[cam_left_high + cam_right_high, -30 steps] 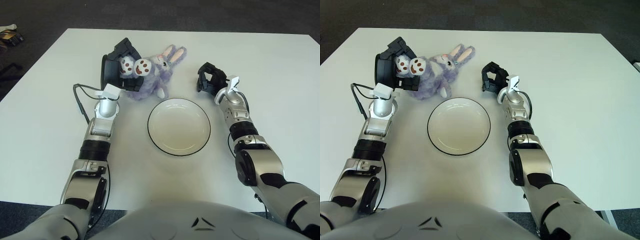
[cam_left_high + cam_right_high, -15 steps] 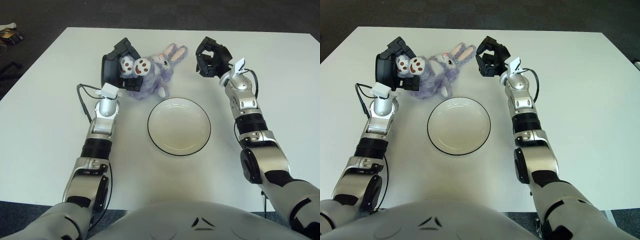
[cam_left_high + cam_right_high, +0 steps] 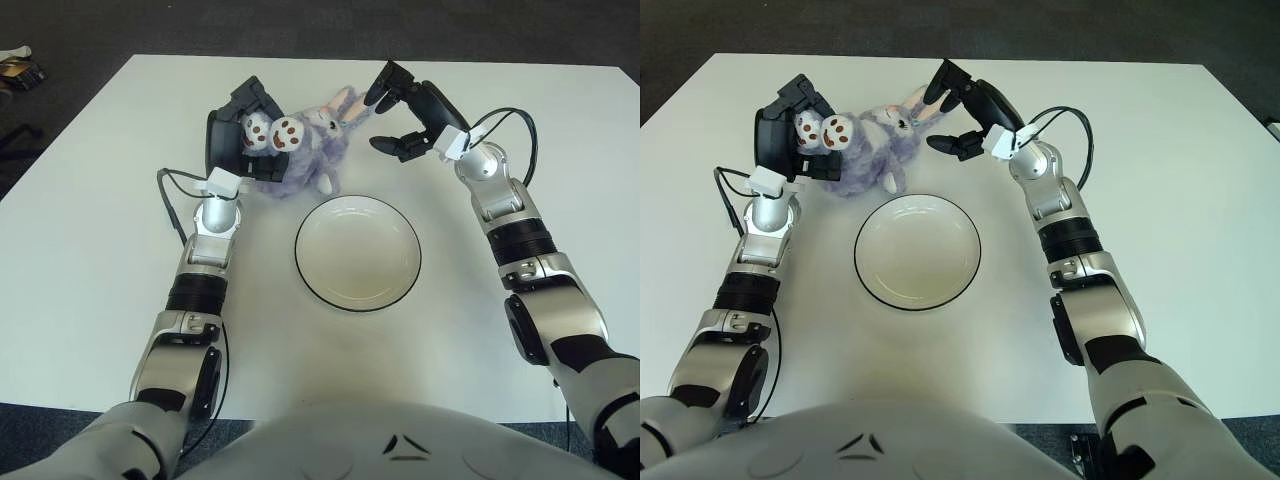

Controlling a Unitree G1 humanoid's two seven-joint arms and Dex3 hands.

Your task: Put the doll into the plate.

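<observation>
While the left hand (image 3: 238,130) grips the doll (image 3: 305,152), right hand (image 3: 400,112) spreads just beside it.

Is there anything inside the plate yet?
No, the plate shows only its bare inside. The bunny doll lies behind it, held by the left hand; the open right hand reaches toward it.

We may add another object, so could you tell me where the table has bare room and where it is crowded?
Bare: the table's left and right edges outside the arms, and the near strip below the plate. Crowded: the far middle, where the left hand, doll and open right hand cluster.
</observation>
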